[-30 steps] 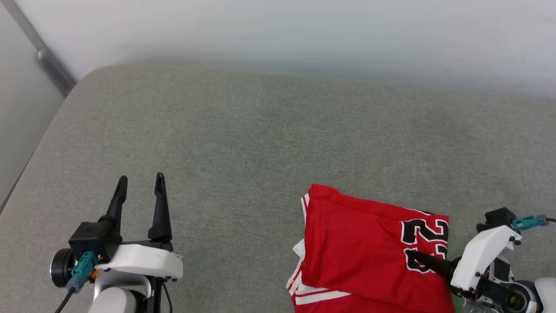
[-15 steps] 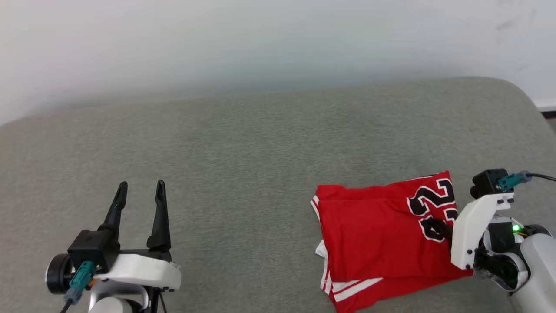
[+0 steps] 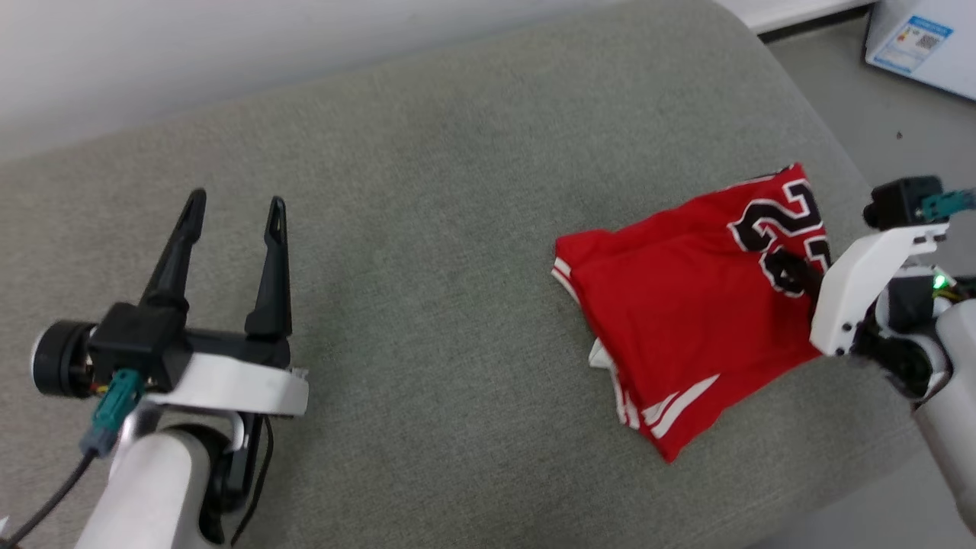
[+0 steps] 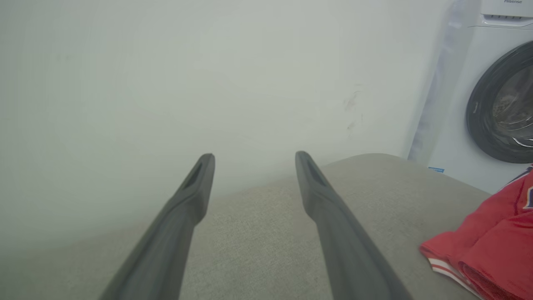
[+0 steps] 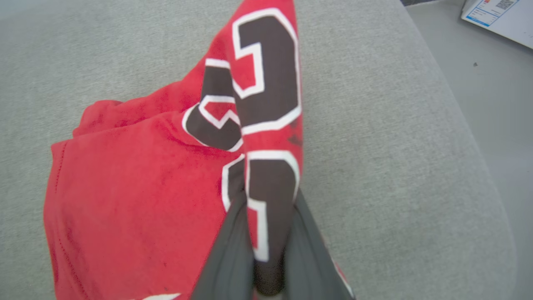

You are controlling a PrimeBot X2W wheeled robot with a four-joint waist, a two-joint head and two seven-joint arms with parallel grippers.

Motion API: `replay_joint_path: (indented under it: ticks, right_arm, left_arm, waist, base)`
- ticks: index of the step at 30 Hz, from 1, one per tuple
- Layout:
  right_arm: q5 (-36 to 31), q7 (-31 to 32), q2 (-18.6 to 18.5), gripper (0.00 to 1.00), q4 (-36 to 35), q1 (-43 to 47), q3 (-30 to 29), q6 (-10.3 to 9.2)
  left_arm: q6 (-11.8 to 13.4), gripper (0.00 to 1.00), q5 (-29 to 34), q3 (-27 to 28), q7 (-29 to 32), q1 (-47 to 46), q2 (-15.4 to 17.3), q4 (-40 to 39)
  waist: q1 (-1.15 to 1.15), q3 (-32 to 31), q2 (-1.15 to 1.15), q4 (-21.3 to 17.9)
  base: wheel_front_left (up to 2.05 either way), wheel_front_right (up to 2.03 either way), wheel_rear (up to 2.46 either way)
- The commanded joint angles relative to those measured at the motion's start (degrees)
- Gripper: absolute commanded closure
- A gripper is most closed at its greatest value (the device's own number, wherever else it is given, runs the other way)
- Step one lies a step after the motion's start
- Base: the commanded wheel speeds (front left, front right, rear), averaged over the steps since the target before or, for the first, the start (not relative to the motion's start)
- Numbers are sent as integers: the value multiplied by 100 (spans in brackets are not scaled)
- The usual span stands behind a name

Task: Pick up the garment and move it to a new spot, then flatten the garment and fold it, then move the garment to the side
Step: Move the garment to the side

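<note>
Your right tool [image 3: 799, 273] is clamped on a raised fold at the numbered edge of the red sports jersey with white striped trim and black numerals [image 3: 671, 305], which lies folded near the right end of the grey padded cushion [image 3: 427, 229]. Your left tool [image 3: 232, 210] hovers well apart from it, fingers spread, holding nothing.

Red sports jersey with black, white-outlined numerals [image 5: 137, 179] runs off the right wrist view at 6 o'clock, numerals folded and not fully readable; its pinched fold hides the inner faces of the fingers of the right gripper [image 5: 268, 204]. Head view: white labelled box [image 3: 930, 53] cropped at 1 o'clock, print too small to read. Left wrist view: white front-loading washing machine [image 4: 454, 125] cut off at 3 o'clock.
</note>
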Motion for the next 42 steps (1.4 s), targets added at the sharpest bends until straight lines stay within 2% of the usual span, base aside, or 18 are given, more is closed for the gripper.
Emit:
replay_joint_path:
  ticks: [1, 8, 13, 17, 18, 19, 22, 30, 37, 42]
  right_arm:
    - [7, -126, -64, 100, 115, -276, -22, -5]
    - [-92, -852, -532, 100, 922, -1251, -494, -6]
    - [-298, -1241, -771, 100, 1586, -1735, -897, -6]
    - [-424, -1392, -673, 99, 2022, -1902, -990, -5]
    - [-445, -1461, -627, 55, 2096, -1934, -1009, -5]
    - [-473, -1526, -577, 0, 2180, -1955, -1023, -5]
    - [-523, -1745, -502, 0, 2384, -1981, -1023, -5]
    - [-971, -2438, -691, 0, 2587, -1795, -738, -6]
    - [-983, -2908, -503, 0, 2175, -1183, -421, -6]
    - [-930, -3190, -331, 0, 1668, -568, -251, -5]
  left_arm:
    - [-31, 0, 72, -33, 88, -224, 71, -103]
    - [-188, 0, 289, -242, 387, -1156, 154, -463]
    - [-250, 0, 352, -368, 446, -1580, 117, -479]
    - [-294, 0, 382, -428, 454, -1761, 96, -452]
    - [-307, 0, 389, -450, 470, -1794, 102, -442]
    - [-314, 0, 388, -464, 471, -1815, 107, -424]
    - [-334, 0, 368, -493, 442, -1815, 112, -362]
    - [-246, 0, 170, -438, 218, -1416, 49, -30]
    - [-123, 0, -94, -344, -48, -709, -54, 277]
    - [-40, 0, -269, -283, -210, -298, -165, 461]
  waist:
    - [0, 875, 0, -313]
    - [0, 1800, 0, -111]
    - [0, 2156, 0, 12]
    - [0, 2285, 0, 80]
    - [0, 2305, 0, 88]
    - [0, 2313, 0, 94]
    - [0, 2286, 0, 112]
    - [0, 1744, 0, 76]
    - [0, 966, 0, 7]
    - [0, 488, 0, 134]
  base:
    - [0, 0, 0]
    - [0, 0, 0]
    - [0, 0, 0]
    - [0, 0, 0]
    - [0, 0, 0]
    - [0, 0, 0]
    - [0, 0, 0]
    - [0, 0, 0]
    - [0, 0, 0]
    - [0, 0, 0]
